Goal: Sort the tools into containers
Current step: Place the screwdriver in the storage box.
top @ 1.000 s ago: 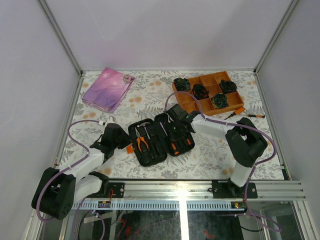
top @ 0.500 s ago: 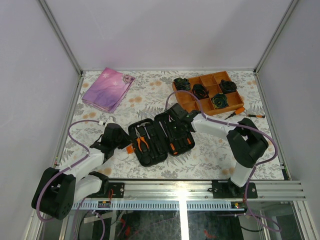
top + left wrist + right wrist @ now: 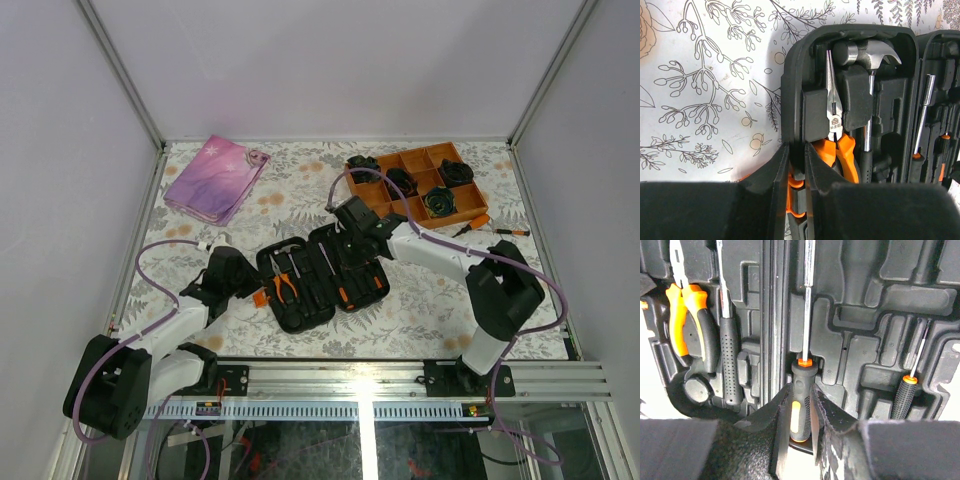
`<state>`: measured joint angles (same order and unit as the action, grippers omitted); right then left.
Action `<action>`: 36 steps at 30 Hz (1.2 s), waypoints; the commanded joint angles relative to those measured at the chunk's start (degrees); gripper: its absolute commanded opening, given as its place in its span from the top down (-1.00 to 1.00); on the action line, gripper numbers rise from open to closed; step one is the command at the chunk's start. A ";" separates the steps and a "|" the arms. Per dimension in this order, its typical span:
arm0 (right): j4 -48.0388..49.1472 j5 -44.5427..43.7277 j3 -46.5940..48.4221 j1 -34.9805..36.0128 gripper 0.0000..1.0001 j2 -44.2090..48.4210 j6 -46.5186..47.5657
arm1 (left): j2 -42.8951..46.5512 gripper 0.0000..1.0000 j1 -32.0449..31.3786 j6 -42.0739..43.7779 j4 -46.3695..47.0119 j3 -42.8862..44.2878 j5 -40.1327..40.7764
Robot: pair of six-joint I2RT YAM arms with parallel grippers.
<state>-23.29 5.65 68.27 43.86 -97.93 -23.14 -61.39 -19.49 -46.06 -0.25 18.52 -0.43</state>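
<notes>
Case (image 3: 300, 318): open like a book at the middle of the table (image 3: 300, 195). Its long axis runs near to far, with the far end leaning a little left.
Screwdriver (image 3: 801, 380): lies in the right half, just beside the hinge. Its long axis follows the case's, with the shaft pointing far and the orange-and-black handle at the near end.
Other tools in the case: the pliers (image 3: 835, 122) and hammer (image 3: 867, 52) sit in the left half, heads far. A small driver (image 3: 904, 395) sits right of the screwdriver, parallel to it.
Loose drivers (image 3: 478, 222): on the table at the far right, just near of the tray (image 3: 415, 210).
Right arm: the elbow is raised at the right, the forearm reaches left over the case, and the wrist is turned down.
Right gripper (image 3: 802, 392): its fingers are slightly open over the screwdriver's handle.
Left arm: low, stretched from the near-left corner to the case's left edge.
Left gripper (image 3: 796, 150): nearly closed, pinching the case's rim by the orange tab.
Pouch (image 3: 215, 178): flat at the far left, well apart from the case.
</notes>
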 commanded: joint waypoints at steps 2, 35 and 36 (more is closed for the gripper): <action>0.17 2.37 1.56 -0.28 0.47 -1.73 1.03 | -0.65 1.00 -0.29 1.70 -1.72 0.29 -0.06; -0.40 -13.90 -6.39 -2.49 0.39 6.91 1.55 | -14.39 0.89 6.84 6.21 -12.30 18.03 4.14; -0.33 -13.99 -7.25 -3.10 0.36 7.56 1.72 | -15.41 0.85 7.30 6.29 -12.70 19.16 4.40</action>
<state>-23.70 -3.49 63.40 43.03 -94.94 -22.39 -74.04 -14.24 -41.04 -11.31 32.64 0.21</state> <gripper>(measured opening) 0.297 0.120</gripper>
